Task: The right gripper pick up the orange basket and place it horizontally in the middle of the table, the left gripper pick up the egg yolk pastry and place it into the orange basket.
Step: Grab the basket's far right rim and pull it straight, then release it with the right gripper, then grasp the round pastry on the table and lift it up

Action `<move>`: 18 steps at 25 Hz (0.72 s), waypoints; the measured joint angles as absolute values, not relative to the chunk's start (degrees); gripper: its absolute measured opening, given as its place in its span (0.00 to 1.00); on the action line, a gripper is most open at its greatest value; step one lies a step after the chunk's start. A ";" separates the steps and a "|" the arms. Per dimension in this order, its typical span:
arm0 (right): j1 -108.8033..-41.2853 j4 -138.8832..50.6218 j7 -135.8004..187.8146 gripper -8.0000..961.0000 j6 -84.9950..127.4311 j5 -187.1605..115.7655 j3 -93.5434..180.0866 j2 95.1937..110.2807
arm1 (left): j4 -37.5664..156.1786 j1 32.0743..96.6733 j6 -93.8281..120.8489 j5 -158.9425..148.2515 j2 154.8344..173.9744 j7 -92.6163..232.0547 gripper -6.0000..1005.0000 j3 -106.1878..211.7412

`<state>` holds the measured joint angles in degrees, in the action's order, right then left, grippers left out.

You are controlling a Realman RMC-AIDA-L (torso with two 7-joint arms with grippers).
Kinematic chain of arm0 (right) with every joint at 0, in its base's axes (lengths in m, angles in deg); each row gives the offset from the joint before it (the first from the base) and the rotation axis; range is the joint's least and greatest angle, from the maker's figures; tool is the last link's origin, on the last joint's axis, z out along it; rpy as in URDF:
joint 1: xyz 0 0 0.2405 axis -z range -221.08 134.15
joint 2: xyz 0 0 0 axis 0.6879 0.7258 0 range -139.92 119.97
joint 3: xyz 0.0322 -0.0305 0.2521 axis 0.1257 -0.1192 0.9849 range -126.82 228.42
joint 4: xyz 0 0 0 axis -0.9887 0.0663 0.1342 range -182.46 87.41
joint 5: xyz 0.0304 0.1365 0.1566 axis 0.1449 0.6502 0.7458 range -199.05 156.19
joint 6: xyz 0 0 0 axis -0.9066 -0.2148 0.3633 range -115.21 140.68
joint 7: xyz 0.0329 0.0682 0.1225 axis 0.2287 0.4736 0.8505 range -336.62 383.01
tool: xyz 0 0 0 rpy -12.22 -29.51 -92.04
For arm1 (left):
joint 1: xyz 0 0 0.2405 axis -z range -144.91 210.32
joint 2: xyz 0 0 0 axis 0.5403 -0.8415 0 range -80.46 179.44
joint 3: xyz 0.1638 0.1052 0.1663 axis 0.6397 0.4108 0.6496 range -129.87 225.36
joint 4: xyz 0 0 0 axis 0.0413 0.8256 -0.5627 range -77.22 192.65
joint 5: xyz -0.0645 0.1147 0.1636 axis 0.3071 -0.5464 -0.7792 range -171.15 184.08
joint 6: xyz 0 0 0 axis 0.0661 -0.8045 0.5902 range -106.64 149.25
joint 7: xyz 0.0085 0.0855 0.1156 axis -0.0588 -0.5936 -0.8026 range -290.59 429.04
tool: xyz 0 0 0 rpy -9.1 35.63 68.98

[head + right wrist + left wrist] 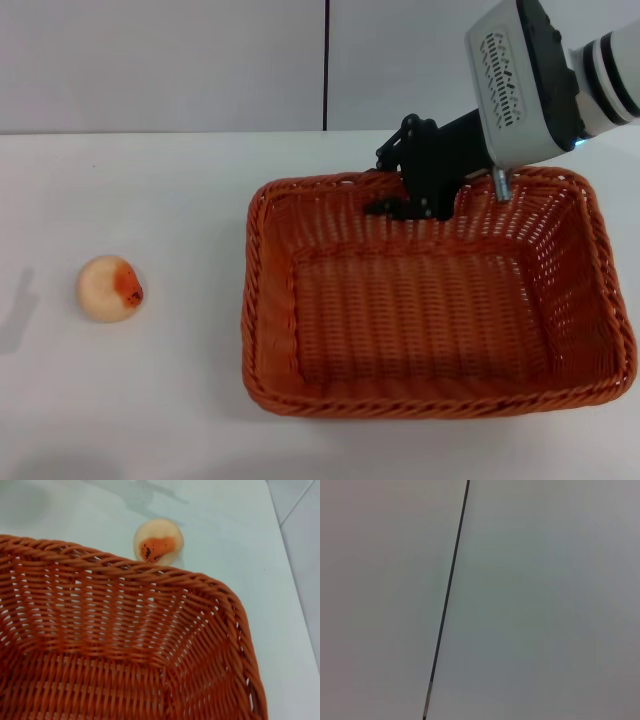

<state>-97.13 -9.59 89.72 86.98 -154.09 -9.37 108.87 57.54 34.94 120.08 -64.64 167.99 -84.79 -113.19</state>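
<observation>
The orange basket [252, 300] lies flat on the white table [150, 190], right of centre, with nothing inside it. My right gripper [412, 200] hangs at the middle of the basket's far rim, reaching down from the white arm casing [520, 80]; its tips sit on either side of the rim. The egg yolk pastry [108, 288] rests on the table well to the left of the basket. In the right wrist view the basket's rim [150, 569] fills the frame and the pastry [158, 541] lies just beyond it. My left gripper is out of view.
A grey wall with a dark vertical seam [325, 65] stands behind the table. The left wrist view shows only that wall and seam [447, 595]. A faint shadow [15, 310] falls on the table's left edge.
</observation>
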 joint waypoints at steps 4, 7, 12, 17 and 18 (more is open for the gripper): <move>-96.98 -9.76 89.72 0.34 86.95 -153.53 -9.41 108.93 | 57.52 35.08 119.86 -64.64 167.96 -84.84 0.79 -113.18; -96.57 -9.51 89.72 0.44 86.96 -152.81 -9.44 108.94 | 57.46 35.10 119.85 -64.64 167.96 -84.85 0.79 -113.18; -93.95 -5.75 89.86 0.47 87.81 -148.76 -8.94 108.94 | 56.94 35.30 119.67 -64.67 167.85 -84.85 0.79 -112.89; -84.80 5.88 93.22 0.48 93.25 -133.40 -8.38 108.78 | 51.99 35.42 118.03 -64.81 167.56 -82.78 0.79 -106.53; -82.55 8.31 94.83 0.48 94.42 -129.83 -8.28 108.79 | 48.43 35.45 116.26 -64.83 167.49 -80.25 0.79 -102.99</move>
